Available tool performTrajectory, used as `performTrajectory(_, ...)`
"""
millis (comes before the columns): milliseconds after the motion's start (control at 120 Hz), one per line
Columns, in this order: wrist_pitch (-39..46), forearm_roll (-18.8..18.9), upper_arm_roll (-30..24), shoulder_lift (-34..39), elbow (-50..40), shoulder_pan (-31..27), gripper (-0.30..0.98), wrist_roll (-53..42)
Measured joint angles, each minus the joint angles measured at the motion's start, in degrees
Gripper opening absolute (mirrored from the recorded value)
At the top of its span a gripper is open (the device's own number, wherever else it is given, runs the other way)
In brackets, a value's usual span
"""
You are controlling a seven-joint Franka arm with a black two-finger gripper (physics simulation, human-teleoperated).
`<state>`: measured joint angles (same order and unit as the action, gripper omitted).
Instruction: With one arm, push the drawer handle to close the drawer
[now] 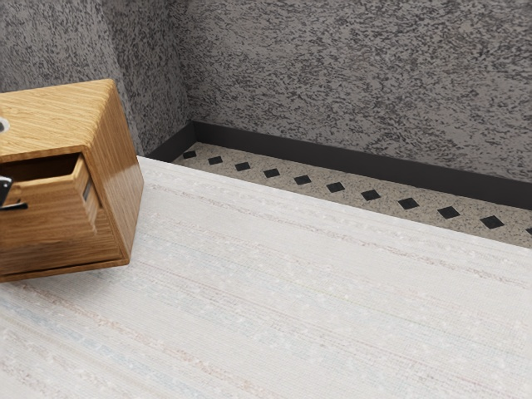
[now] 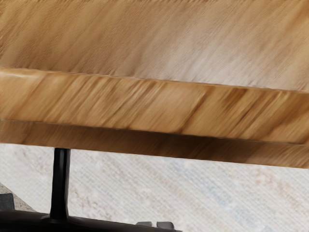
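1. The black gripper [image 1: 5, 188] is at the exterior view's left edge, in front of the wooden drawer [image 1: 50, 204] and just beside its handle. How far open it is, and whether it has hold of anything, I cannot tell. I also cannot tell whether it touches the handle.
2. The black drawer handle [image 1: 15, 207] is right by the gripper's lower part. In the wrist view, a slender black handle post [image 2: 60, 183] stands out from the wood, near the gripper, and joins a dark bar [image 2: 29, 220].
3. The drawer is behind the handle as seen from the gripper, and it stands partly out of the wood-grain cabinet [image 1: 116, 187]. Its side wall shows, with a dark opening above and behind its front.
4. The cabinet's body is beyond the drawer from the gripper, with its flat top higher than the gripper. On that top, above the gripper in the exterior view, is part of a pale round shape [image 1: 3, 125], too cut off to name.
5. Below the gripper and around the cabinet spreads a pale surface with faint coloured streaks [image 1: 316, 307].
6. Well apart from the gripper, past that surface, are a speckled floor strip with black diamonds [image 1: 335, 188], a dark baseboard [image 1: 349, 162] and mottled grey walls [image 1: 357, 75].
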<state>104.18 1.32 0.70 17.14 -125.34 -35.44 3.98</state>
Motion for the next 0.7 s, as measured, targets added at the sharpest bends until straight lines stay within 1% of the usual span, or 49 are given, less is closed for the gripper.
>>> performTrajectory(483,0.99,0.69,0.0,-6.75,5.46,0.28,-0.1,-0.43)
performTrajectory(700,1.24,0.62,0.0,-8.56,8.02,0.62,-0.1,-1.01)
